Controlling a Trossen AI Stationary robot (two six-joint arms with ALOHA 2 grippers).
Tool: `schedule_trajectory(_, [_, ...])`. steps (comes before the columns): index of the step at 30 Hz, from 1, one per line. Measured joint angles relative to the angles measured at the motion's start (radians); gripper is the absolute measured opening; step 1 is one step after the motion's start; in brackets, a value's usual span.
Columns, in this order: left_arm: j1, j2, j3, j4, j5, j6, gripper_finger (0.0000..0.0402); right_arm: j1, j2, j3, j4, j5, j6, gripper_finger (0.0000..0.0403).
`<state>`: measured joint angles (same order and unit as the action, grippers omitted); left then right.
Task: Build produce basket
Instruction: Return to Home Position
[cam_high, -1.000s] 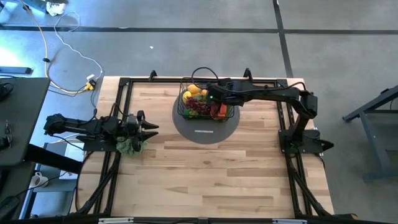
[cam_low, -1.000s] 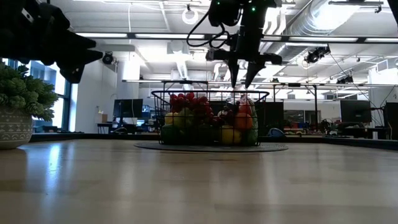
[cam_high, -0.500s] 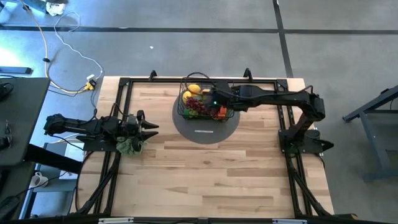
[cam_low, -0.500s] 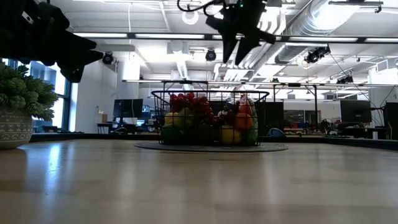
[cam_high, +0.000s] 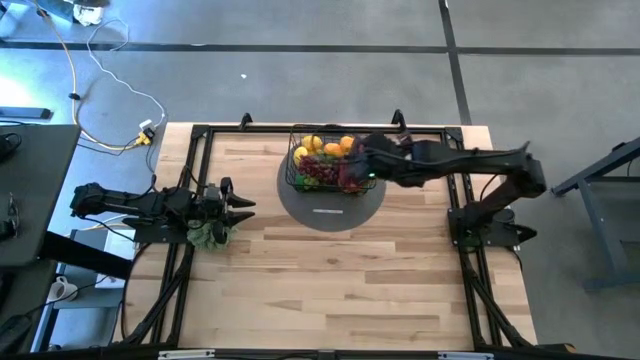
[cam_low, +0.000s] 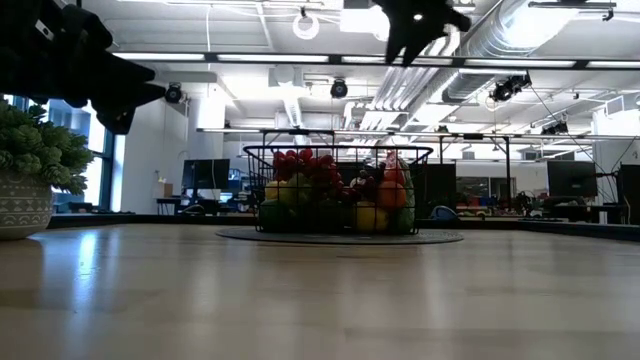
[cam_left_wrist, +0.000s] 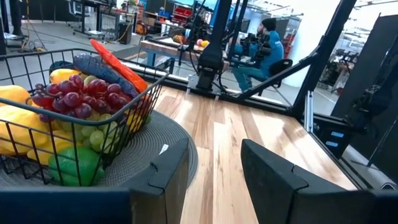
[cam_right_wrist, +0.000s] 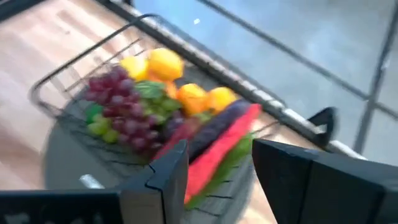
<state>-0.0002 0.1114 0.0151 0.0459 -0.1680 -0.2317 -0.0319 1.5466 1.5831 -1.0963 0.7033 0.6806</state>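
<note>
The black wire basket (cam_high: 325, 160) stands on a round grey disc (cam_high: 330, 205) at the table's far middle. It is filled with produce: yellow lemons (cam_right_wrist: 155, 62), oranges (cam_right_wrist: 199, 96), purple grapes (cam_right_wrist: 118, 106), a dark aubergine (cam_right_wrist: 214, 127) and a long red piece (cam_right_wrist: 221, 155). My right gripper (cam_high: 366, 152) hangs open and empty high over the basket's right end, near the top of the low view (cam_low: 415, 25). My left gripper (cam_left_wrist: 214, 155) waits open and level at the table's left side (cam_high: 240, 205), pointing at the basket (cam_left_wrist: 74, 112).
A small potted plant (cam_low: 30, 170) sits under the left arm at the table's left edge (cam_high: 207, 235). Bare wood lies across the near half of the table (cam_high: 330, 290). A black frame (cam_high: 200, 130) rims the table. A person (cam_left_wrist: 268, 46) sits in the room beyond.
My right gripper has risen from just above the basket and drawn back toward the table's right edge, rolling as it went. The basket and produce have stayed put.
</note>
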Motion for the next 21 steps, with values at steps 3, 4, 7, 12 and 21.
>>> schedule_trajectory(3, [0.0, 0.001, 0.0, 0.001, 0.0, 0.0, 0.0135, -0.001, -0.093, -0.084, 0.011, 0.049, -0.008, 0.0161])
schedule_trajectory(4, [0.0, 0.001, 0.0, 0.0, 0.0, 0.0, 0.0135, -0.001, -0.131, -0.124, 0.018, 0.058, -0.007, 0.0161])
schedule_trajectory(7, [0.0, 0.001, 0.0, 0.001, 0.0, 0.0, 0.0135, 0.001, -0.254, -0.256, 0.07, 0.055, -0.006, 0.0161])
schedule_trajectory(12, [0.0, 0.001, 0.0, 0.003, 0.0, 0.0, 0.0135, 0.019, -0.459, -0.456, 0.216, -0.037, -0.054, 0.0161])
schedule_trajectory(21, [0.0, 0.001, 0.0, 0.003, 0.0, 0.0, 0.0135, 0.046, -0.752, -0.716, 0.363, -0.054, -0.158, 0.0161])
